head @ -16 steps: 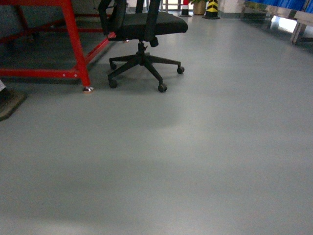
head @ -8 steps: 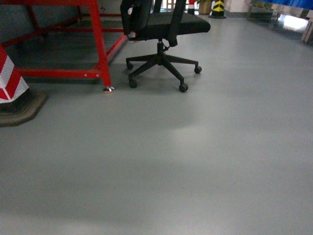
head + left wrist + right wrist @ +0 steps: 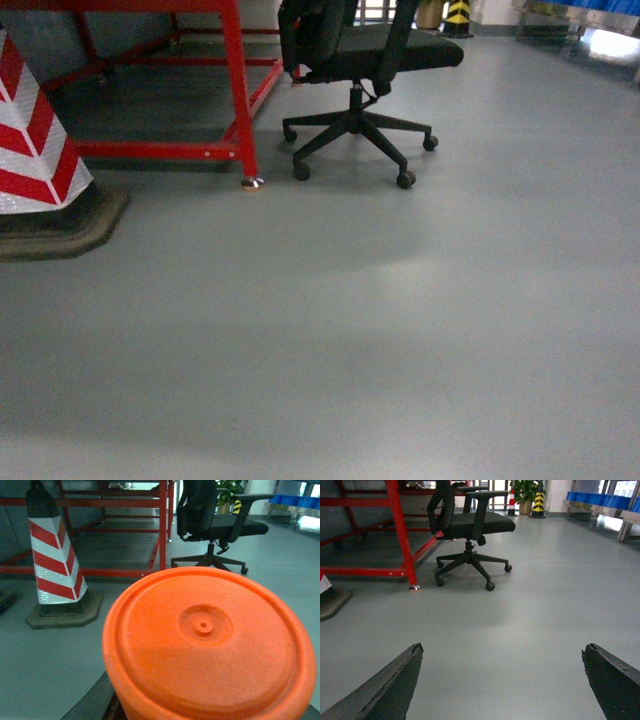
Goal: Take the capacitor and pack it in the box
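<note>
Head view panned left: chair (image 3: 365, 60) shifted right; striped cone (image 3: 35, 135) entered.

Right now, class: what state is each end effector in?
Left end effector: cannot be told; an orange round lid fills its view.
Right end effector: open, holding nothing.

We see: cone (image 3: 35, 140) red-white striped | frame (image 3: 238, 95) red | chair (image 3: 370, 60) black | floor (image 3: 400, 330) grey | disc (image 3: 207, 645) orange

The right gripper (image 3: 502, 680) showed two fingers (image 3: 390, 687) in its wrist view: dark grey to black wedges with a matte, slightly rough surface and worn, paler edges, tapering to blunt tips. In the left wrist view only a dark strip of the robot's body was visible at the bottom edge, too little to describe.
</note>
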Robot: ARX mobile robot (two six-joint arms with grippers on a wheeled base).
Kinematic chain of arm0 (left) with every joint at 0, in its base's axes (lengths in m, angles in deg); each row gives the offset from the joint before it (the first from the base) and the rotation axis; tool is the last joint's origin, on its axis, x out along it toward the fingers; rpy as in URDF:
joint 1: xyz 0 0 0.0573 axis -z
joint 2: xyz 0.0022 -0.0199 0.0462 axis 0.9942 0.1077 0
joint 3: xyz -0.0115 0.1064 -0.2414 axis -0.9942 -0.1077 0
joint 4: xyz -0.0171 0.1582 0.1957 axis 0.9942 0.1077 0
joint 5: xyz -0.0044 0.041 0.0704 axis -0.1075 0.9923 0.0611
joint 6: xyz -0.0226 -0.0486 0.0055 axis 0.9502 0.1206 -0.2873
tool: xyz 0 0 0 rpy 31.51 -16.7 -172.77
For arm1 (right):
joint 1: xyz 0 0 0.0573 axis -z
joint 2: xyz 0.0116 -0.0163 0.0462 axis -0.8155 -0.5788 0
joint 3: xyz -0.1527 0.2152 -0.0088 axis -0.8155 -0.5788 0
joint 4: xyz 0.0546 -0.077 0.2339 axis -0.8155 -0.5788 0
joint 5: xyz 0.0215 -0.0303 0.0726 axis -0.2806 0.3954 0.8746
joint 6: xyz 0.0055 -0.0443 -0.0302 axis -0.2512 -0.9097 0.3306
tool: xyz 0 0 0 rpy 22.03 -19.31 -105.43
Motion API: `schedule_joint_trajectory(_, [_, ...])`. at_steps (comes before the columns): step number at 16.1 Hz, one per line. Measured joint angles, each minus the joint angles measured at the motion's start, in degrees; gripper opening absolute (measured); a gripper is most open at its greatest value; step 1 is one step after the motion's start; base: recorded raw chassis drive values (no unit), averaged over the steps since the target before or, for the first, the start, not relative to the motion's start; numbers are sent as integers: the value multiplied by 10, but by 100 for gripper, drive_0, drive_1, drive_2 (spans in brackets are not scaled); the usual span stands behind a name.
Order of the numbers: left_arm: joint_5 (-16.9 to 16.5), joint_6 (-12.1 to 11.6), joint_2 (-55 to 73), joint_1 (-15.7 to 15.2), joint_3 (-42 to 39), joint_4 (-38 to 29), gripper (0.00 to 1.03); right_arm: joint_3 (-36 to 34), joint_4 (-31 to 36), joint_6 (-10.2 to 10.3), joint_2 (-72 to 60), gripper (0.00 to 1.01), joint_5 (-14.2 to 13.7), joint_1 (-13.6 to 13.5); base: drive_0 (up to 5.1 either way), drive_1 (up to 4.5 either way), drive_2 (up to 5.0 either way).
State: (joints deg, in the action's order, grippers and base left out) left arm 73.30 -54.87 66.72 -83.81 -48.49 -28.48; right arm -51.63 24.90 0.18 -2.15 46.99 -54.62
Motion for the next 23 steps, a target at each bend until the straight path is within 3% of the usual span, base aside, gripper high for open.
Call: schedule_joint_trajectory(23, [0,0,0,0,0,0,44,0,1,0,0,98,0,0,-505,240,240])
